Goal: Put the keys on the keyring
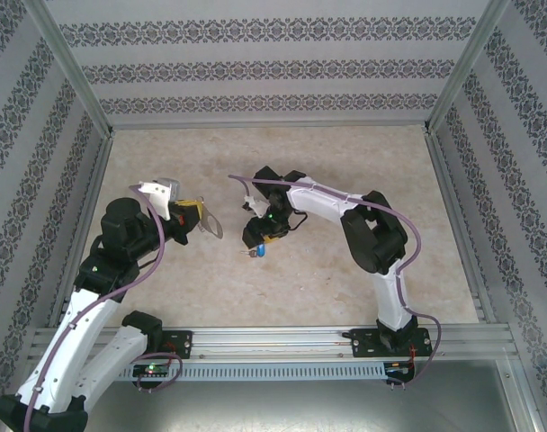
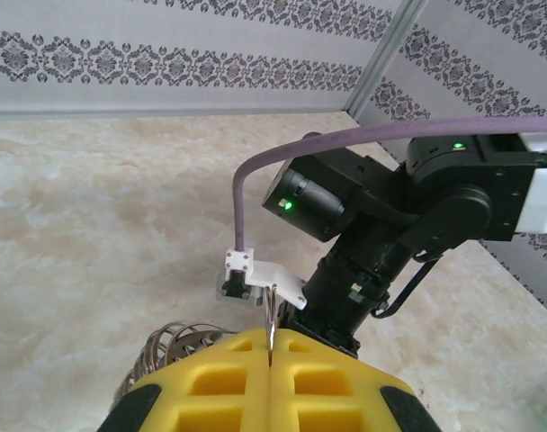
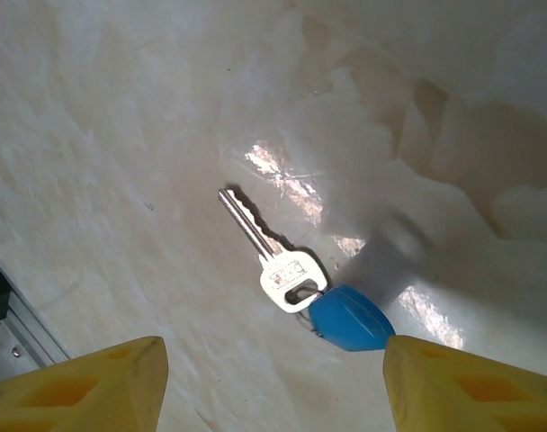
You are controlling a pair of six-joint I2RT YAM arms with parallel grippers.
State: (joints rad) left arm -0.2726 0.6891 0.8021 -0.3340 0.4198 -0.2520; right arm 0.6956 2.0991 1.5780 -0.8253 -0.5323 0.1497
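Note:
The key (image 3: pixel 287 270) lies flat on the pale table, a short silver blade and head with a blue plastic tag (image 3: pixel 348 319). My right gripper (image 3: pixel 273 387) hangs open just above it, one yellow finger on each side, touching nothing. From above, the key (image 1: pixel 256 255) is a blue speck under the right gripper (image 1: pixel 255 241). My left gripper (image 2: pixel 271 346) is shut on the keyring (image 2: pixel 271 315), whose grey loop stands edge-on between the yellow pads. Its thin wire rings (image 2: pixel 170 346) bunch to the left. In the top view, the keyring (image 1: pixel 212 225) juts from the left gripper (image 1: pixel 192 216) toward the right arm.
The right arm's black wrist and purple cable (image 2: pixel 372 225) sit close in front of the left gripper. Patterned walls (image 1: pixel 273 63) and metal posts enclose the table. A metal rail (image 1: pixel 282 342) runs along the near edge.

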